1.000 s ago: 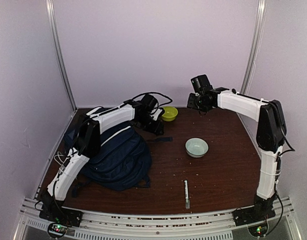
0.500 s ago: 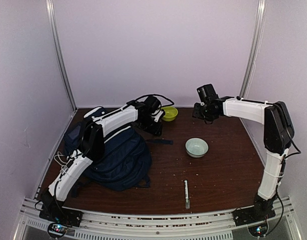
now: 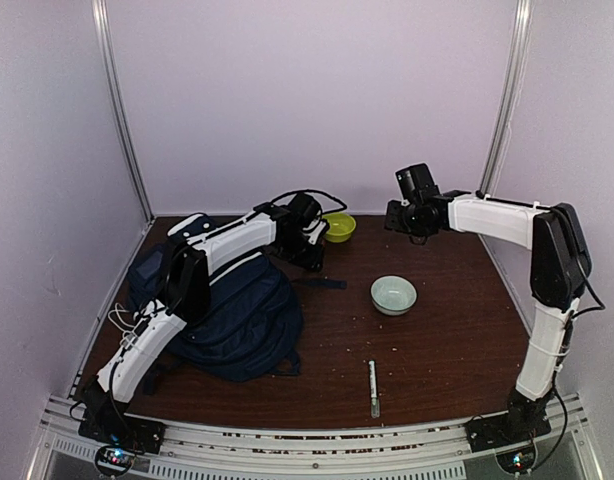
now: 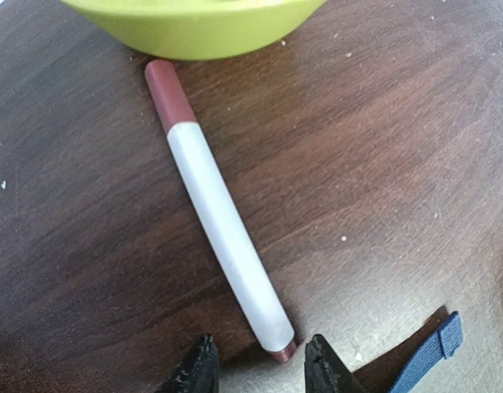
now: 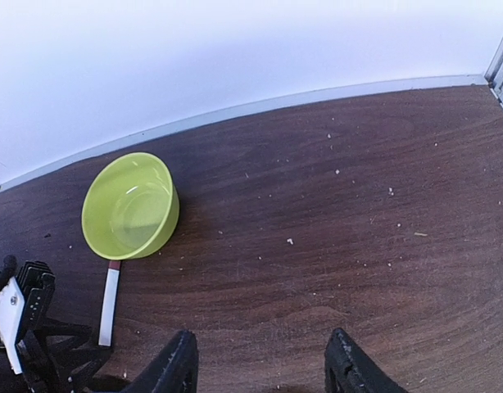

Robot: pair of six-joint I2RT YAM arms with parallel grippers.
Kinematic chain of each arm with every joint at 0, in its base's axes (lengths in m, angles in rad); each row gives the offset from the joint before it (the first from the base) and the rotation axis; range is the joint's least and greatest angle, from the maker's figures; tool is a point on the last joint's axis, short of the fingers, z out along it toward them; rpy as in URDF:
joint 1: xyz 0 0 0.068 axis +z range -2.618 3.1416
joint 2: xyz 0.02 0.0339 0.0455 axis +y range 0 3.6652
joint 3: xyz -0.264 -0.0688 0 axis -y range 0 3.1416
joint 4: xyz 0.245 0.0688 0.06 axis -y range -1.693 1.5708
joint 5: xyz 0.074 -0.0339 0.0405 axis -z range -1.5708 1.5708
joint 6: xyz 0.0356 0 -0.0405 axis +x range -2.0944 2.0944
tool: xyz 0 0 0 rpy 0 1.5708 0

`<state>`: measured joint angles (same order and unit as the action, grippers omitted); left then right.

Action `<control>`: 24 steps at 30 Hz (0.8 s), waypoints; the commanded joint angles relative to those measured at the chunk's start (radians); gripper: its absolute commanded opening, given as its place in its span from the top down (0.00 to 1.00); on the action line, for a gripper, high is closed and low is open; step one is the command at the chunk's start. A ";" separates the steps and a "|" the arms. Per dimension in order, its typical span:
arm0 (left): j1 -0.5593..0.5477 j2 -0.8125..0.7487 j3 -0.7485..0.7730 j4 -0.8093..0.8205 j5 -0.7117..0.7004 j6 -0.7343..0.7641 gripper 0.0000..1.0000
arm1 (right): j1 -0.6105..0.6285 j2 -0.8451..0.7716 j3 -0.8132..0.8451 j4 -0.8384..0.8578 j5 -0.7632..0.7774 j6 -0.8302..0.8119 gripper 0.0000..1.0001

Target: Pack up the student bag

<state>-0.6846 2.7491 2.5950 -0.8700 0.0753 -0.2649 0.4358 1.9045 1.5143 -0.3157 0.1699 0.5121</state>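
Observation:
The student bag (image 3: pixel 227 310), a navy backpack with white trim, lies at the table's left under my left arm. A white marker (image 4: pixel 219 213) with a maroon cap lies flat, its cap end touching a yellow-green bowl (image 4: pixel 194 24). My left gripper (image 4: pixel 256 364) is low over the table. Its jaws straddle the marker's bare end, with a small gap on each side, so it is open. The right wrist view shows the same marker (image 5: pixel 110 307) beside the bowl (image 5: pixel 130 205). My right gripper (image 5: pixel 260 360) hangs open over bare wood at the back, holding nothing.
A pale green bowl (image 3: pixel 394 294) sits mid-table. A second pen (image 3: pixel 373 388) lies near the front edge. A blue strap end (image 4: pixel 428 356) of the bag reaches toward the left fingers. White walls close the table's back and sides.
My left gripper's jaws have narrowed around the marker's end. The right arm has swung a little to the right.

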 commanded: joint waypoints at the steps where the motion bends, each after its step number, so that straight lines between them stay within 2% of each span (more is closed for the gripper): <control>1: -0.003 0.015 0.030 0.053 0.027 -0.019 0.62 | -0.009 -0.045 0.027 0.037 0.030 -0.024 0.46; 8: -0.005 0.014 0.030 0.054 0.032 0.012 0.74 | -0.026 -0.055 0.030 0.043 0.029 -0.025 0.46; 15: -0.006 0.013 0.030 0.054 0.033 0.012 0.78 | -0.050 -0.084 0.012 0.050 0.031 -0.022 0.45; 24: -0.020 0.005 0.015 0.058 0.006 0.056 0.90 | -0.068 -0.109 -0.017 0.055 0.028 -0.017 0.45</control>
<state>-0.6891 2.7495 2.5950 -0.8547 0.0937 -0.2543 0.3786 1.8374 1.5135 -0.2787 0.1802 0.4969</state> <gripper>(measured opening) 0.108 0.551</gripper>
